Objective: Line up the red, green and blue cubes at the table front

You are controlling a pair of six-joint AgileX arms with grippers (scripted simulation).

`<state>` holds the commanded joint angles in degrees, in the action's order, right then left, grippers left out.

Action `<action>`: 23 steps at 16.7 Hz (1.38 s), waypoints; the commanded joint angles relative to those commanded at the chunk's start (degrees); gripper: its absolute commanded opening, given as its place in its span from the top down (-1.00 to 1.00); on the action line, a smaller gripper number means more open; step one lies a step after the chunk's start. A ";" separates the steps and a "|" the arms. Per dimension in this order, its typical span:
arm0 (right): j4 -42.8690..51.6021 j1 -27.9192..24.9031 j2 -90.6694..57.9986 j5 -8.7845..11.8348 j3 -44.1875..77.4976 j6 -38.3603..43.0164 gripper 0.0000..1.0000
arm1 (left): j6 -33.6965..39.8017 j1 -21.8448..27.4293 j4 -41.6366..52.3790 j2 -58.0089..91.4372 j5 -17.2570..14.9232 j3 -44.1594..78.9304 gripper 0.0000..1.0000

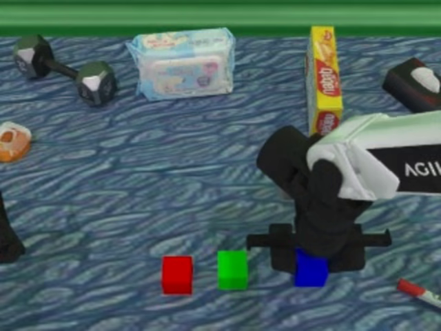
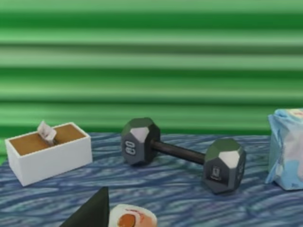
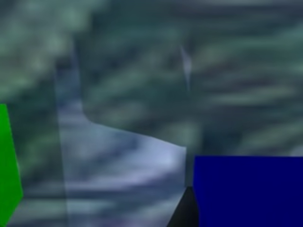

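Near the front edge of the table (image 1: 138,193), the red cube (image 1: 177,274), the green cube (image 1: 232,269) and the blue cube (image 1: 311,272) stand in a row from left to right. My right gripper (image 1: 311,256) is straight above the blue cube, shut on it. In the right wrist view one dark fingertip (image 3: 183,210) presses against the side of the blue cube (image 3: 248,191); the other finger is out of view. The green cube (image 3: 8,165) shows at the picture's edge. My left gripper (image 1: 5,238) is parked at the table's left edge, open.
Along the back lie a dumbbell (image 1: 63,67), a wipes pack (image 1: 182,63), a yellow box (image 1: 324,77) and a black-and-white object (image 1: 415,84). An orange-and-white item (image 1: 12,141) is at the left, a red-and-white pen (image 1: 419,292) at the front right. The left wrist view shows a white box (image 2: 47,151).
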<state>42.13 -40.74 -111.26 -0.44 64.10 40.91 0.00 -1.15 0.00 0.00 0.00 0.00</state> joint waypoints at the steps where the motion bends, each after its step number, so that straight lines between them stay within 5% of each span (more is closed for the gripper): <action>1: -0.12 -0.01 -0.08 -0.01 -0.09 0.00 1.00 | 0.00 0.00 0.00 0.00 0.00 0.00 -1.00; 4: -0.12 -0.01 -0.08 -0.01 -0.09 0.00 1.00 | 0.00 0.00 0.00 0.00 0.00 0.00 -1.00; 17: -0.12 -0.01 -0.08 -0.01 -0.09 0.00 -0.96 | 0.00 0.00 0.00 0.00 0.00 0.00 -1.00; 23: -0.12 -0.01 -0.08 -0.01 -0.09 0.00 -1.00 | 0.00 0.00 0.00 0.00 0.00 0.00 -1.00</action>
<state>42.00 -40.75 -111.34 -0.45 64.01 40.91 0.00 -1.15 0.00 0.00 0.00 0.00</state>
